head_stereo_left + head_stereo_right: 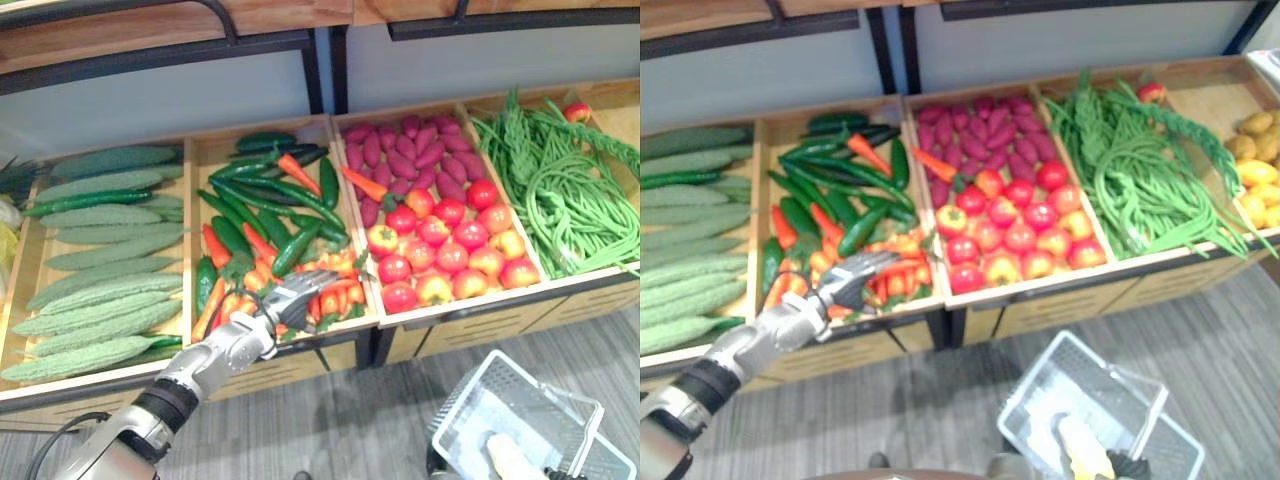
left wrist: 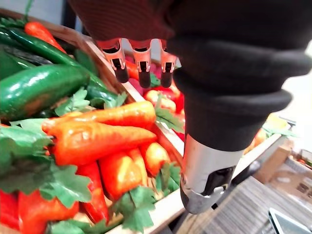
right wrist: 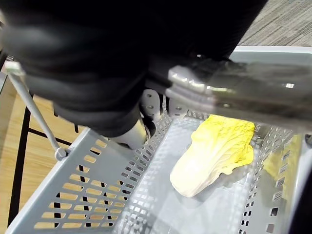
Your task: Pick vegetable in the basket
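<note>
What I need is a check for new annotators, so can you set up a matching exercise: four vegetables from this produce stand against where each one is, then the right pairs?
Things:
1. orange carrots with green leafy tops
2. round red tomatoes
3. pale yellow leafy cabbage
4. long thin green beans

Places:
A. inside the grey plastic basket
B. compartment just right of the tomatoes
C. nearest the left hand
D. sharing a compartment with purple sweet potatoes

Pairs: 1-C, 2-D, 3-A, 4-B.
</note>
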